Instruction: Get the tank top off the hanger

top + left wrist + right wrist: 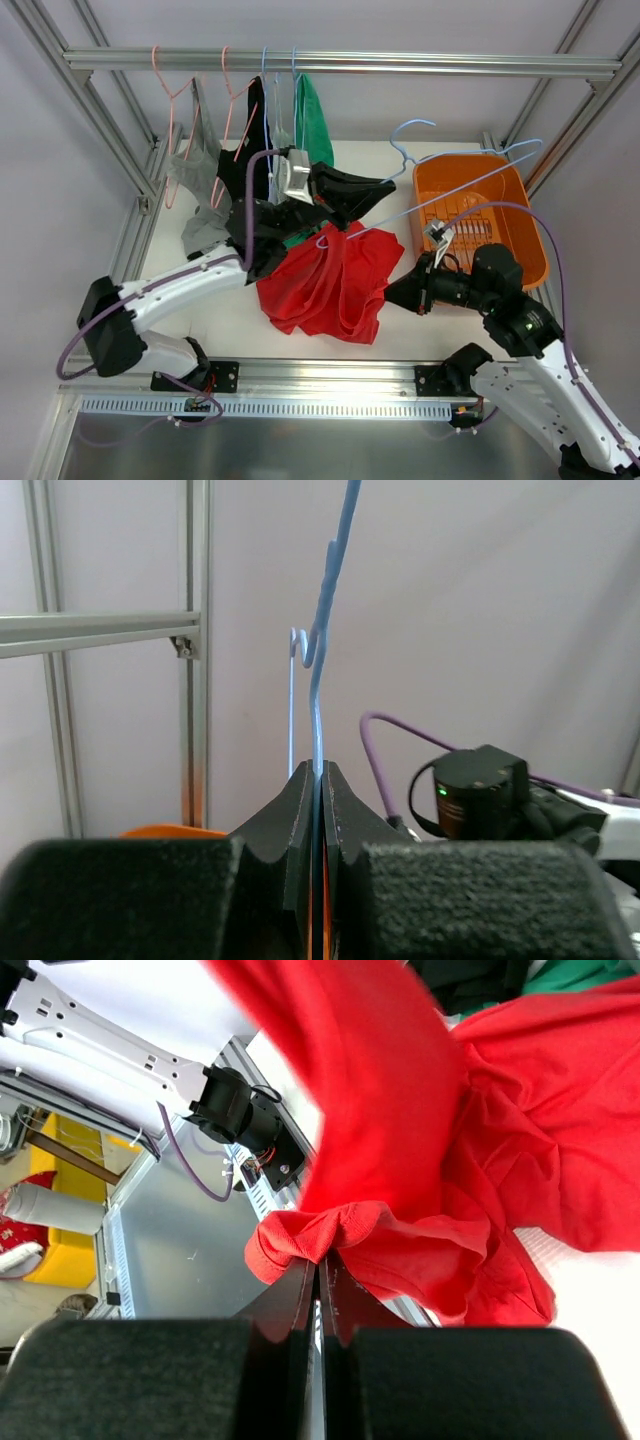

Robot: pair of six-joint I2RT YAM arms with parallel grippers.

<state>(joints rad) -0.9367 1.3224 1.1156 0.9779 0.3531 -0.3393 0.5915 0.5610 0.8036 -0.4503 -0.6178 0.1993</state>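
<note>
Clamping blue hanger (316,720): left gripper (318,776); right gripper (320,1262) pinching red tank top (400,1140).

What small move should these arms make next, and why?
Probably the right end effector should draw the red tank top away, off the blue hanger. It is shut on the cloth, the left end effector clamps the hanger wire, and one hanger arm seems caught in the cloth.
</note>
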